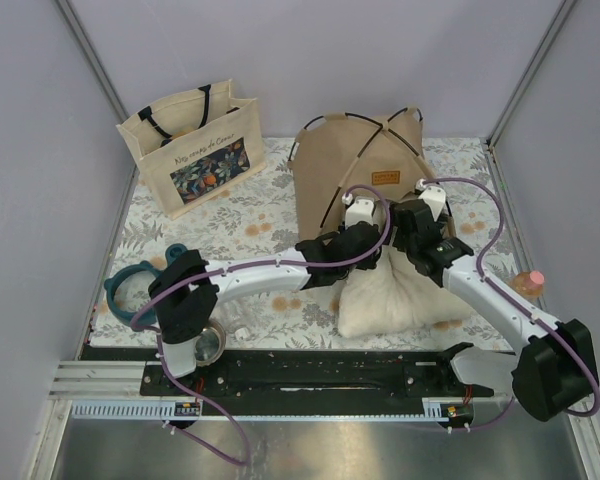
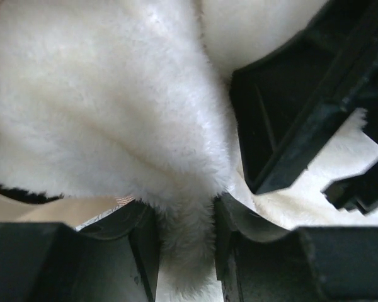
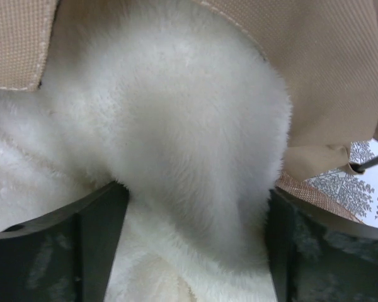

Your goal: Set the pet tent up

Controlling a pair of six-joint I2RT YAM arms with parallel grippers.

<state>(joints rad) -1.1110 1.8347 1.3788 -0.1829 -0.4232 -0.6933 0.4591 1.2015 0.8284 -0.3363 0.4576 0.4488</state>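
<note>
1. At the pet tent (image 1: 352, 165) doorway, the left fingers (image 2: 123, 251) are partly open around a fold of the fluffy white pillow (image 1: 400, 292).
2. Right fingers (image 3: 91, 245) stand wide apart either side of a pillow bulge. They don't look clamped on it. Tan tent fabric sits just above.
3. Tent stands erected at the back of the worktop (image 1: 230, 225), black poles (image 1: 383, 128) arched over it. Most of the pillow lies outside, in front of the door.
4. Risk: single loose hold on plush. Push from there and the pillow likely bunches at the door instead of sliding in flat.
5. Risk: pillow snags the doorway hem, and the light tent gets shoved back or tips. Poles could pop out.
6. Risk: fur slips out of the fingers mid-push.
</note>
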